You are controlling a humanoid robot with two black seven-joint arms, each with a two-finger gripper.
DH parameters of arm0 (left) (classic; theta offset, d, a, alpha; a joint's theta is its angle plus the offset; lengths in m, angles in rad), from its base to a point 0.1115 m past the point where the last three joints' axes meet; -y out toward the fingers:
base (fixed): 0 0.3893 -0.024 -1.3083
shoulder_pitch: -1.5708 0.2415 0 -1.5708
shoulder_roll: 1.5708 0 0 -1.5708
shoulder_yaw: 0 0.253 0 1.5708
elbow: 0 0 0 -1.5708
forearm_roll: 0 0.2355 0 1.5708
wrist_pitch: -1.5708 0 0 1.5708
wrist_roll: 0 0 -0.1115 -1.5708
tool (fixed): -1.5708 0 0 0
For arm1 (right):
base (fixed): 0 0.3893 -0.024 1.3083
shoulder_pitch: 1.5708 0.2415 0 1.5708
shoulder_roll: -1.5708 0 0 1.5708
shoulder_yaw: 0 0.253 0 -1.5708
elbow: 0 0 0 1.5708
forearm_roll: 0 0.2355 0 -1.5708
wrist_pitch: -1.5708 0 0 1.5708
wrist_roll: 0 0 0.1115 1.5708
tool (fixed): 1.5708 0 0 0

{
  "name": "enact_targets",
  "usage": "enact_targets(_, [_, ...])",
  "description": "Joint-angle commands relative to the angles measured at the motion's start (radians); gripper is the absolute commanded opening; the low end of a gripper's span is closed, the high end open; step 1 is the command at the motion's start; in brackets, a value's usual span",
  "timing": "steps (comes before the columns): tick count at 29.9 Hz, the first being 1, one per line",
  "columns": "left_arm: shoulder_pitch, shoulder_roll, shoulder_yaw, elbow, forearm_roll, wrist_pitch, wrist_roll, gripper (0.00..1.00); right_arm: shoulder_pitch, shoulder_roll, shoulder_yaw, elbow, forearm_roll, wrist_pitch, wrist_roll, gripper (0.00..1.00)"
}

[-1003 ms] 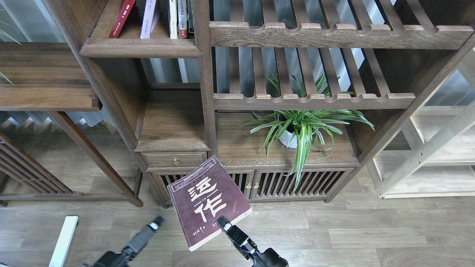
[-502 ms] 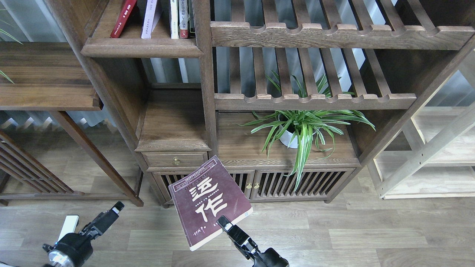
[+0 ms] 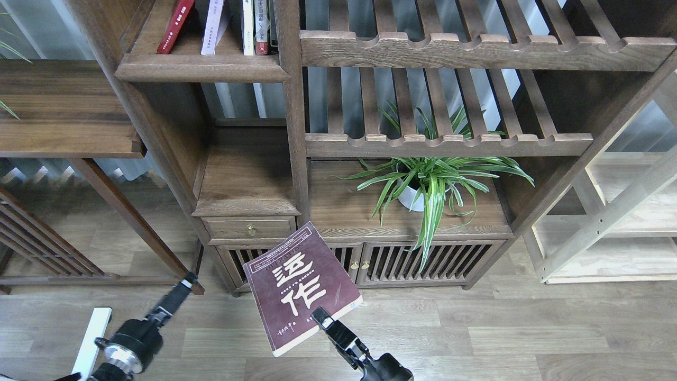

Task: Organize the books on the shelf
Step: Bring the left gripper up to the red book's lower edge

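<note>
Right gripper [image 3: 319,316], black, two-fingered: jaws clamped on the lower right edge of the large maroon paperback [image 3: 302,286]. Cover matte, big white Chinese characters, pale page block showing along its bottom edge. Book held in the air, tilted, top corner overlapping the slatted cabinet doors [image 3: 407,262] behind it.

Left gripper [image 3: 181,288], dark and slim, seen lengthwise over the floor, well apart from the book; cannot tell how its jaws stand.

Narrow dark-brown wooden shelf [image 3: 201,67] at upper left, moulded front edge, grain coarse. On it a thin red book [image 3: 174,26] leaning right, a lilac-white book [image 3: 212,29] leaning slightly, then white volumes [image 3: 247,26] upright against the post. Bare board between the red and lilac-white spines and left of the red one.

Slatted racks with scalloped rails [image 3: 449,144] to the right. Spider plant in a white pot [image 3: 428,182] on the cabinet top beneath. Grey-brown plank floor [image 3: 502,328] open around both arms.
</note>
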Motion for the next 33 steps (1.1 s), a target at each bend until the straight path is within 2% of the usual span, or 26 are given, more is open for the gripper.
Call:
enact_targets(1, [-0.002, -0.024, 0.039, -0.014, -0.002, 0.000, 0.000, 0.98, 0.004, 0.000, 0.005, -0.003, 0.000, 0.000, -0.001, 0.14])
enact_targets(10, [-0.001, -0.033, 0.078, -0.023, -0.007, 0.000, 0.000, 0.98, 0.019, 0.000, -0.003, -0.003, 0.003, 0.000, -0.014, 0.15])
enact_targets(19, [0.001, -0.038, 0.070, -0.153, -0.091, 0.000, 0.000, 0.98, 0.022, 0.000, -0.012, -0.003, 0.009, 0.000, -0.024, 0.15])
enact_targets(33, [0.022, -0.092, 0.081, -0.170, -0.105, 0.000, 0.000, 0.98, 0.040, 0.000, -0.053, -0.002, 0.083, 0.000, -0.029, 0.15])
